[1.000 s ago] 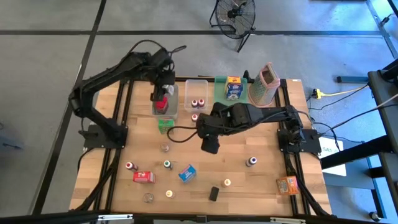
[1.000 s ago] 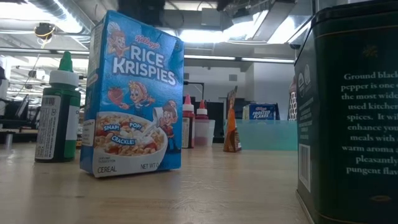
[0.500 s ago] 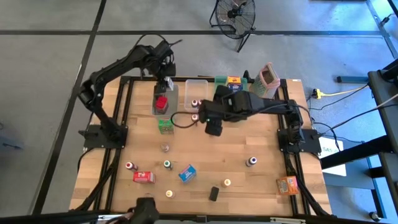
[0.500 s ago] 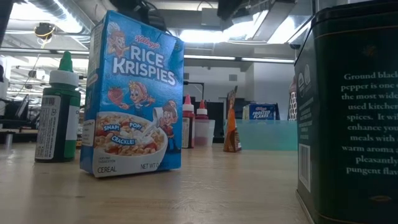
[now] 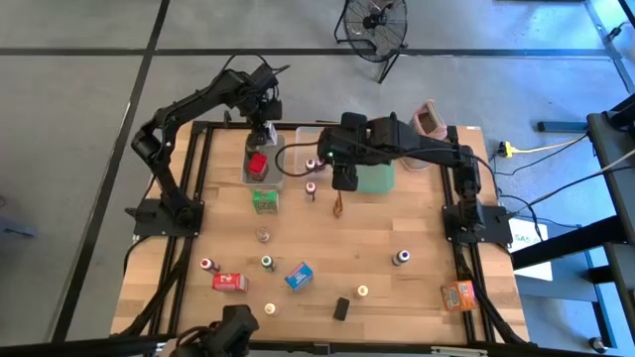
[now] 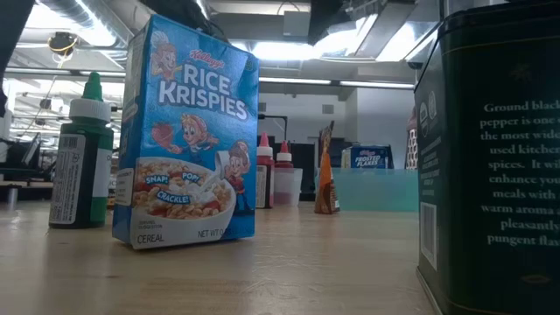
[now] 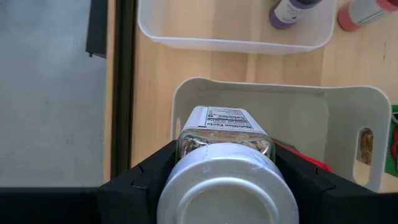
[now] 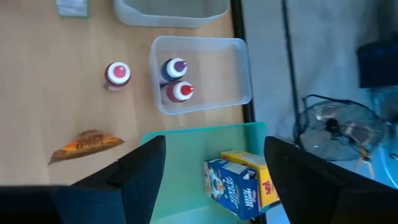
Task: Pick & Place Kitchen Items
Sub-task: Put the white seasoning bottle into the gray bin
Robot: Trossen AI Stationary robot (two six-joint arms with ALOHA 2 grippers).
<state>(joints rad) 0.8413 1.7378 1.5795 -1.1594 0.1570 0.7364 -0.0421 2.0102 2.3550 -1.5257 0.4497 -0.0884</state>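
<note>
My left gripper (image 7: pixel 225 180) grips a silver-lidded jar (image 7: pixel 225 155) over the clear bin (image 7: pixel 348 106). My right gripper (image 8: pixel 205 180) hangs spread and empty above the green tray (image 8: pixel 186 155).

Blue Rice Krispies box (image 6: pixel 186 131), green-capped bottle (image 6: pixel 81 153), black pepper tin (image 6: pixel 494 157), pale wood desk (image 5: pixel 397 223), teal tray (image 8: pixel 186 180).

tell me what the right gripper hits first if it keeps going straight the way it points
Probably the blue and yellow cereal box in the green plastic tray: it lies between the open right gripper fingers, though depth is unclear.
</note>
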